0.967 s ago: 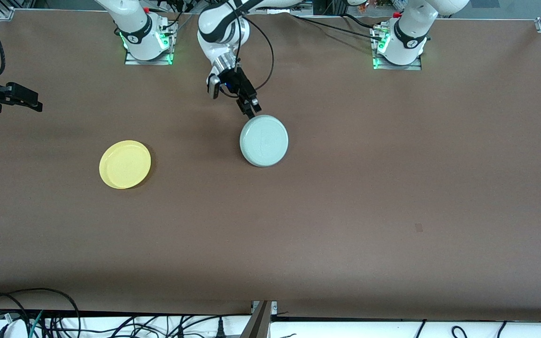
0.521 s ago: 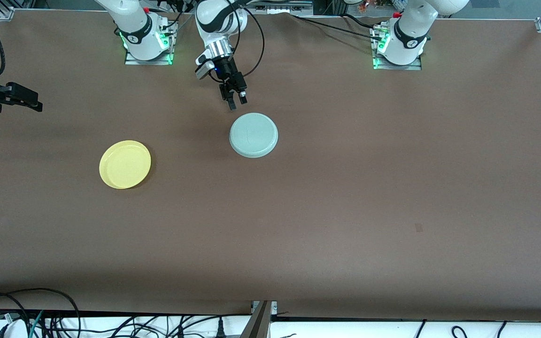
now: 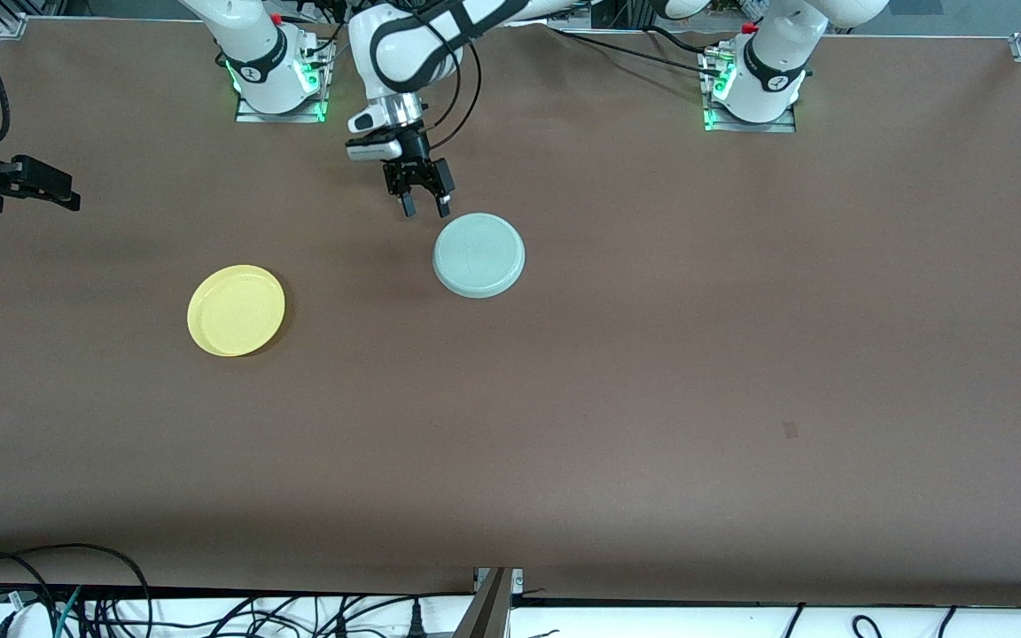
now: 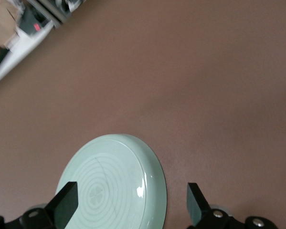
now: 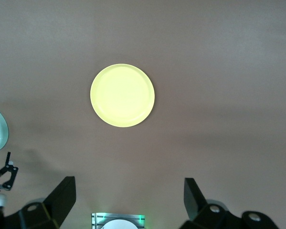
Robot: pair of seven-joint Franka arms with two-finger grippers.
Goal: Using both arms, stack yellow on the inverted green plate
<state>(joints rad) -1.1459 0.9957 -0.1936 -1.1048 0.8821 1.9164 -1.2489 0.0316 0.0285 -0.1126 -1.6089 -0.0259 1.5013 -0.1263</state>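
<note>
The green plate lies upside down on the table, its ringed underside facing up, near the middle and toward the arms' bases. The yellow plate sits right way up at about eight o'clock from it, well apart, toward the right arm's end of the table.

With the flip apparently done, the step in hand looks like bringing the left gripper back down to the green plate. To do it well, the left arm should come down over one edge of the green plate and pinch the rim firmly; later the yellow plate should be set centred on the flat back of the green plate so it does not slide off the sloped edge.

The left gripper hangs just at eleven o'clock of the green plate, fingers spread wide, holding nothing and touching nothing; the left wrist view shows the plate partly between the two fingertips but clear of them. The right gripper hovers high over the table with the yellow plate ahead of it, fingers also wide apart and empty.
</note>
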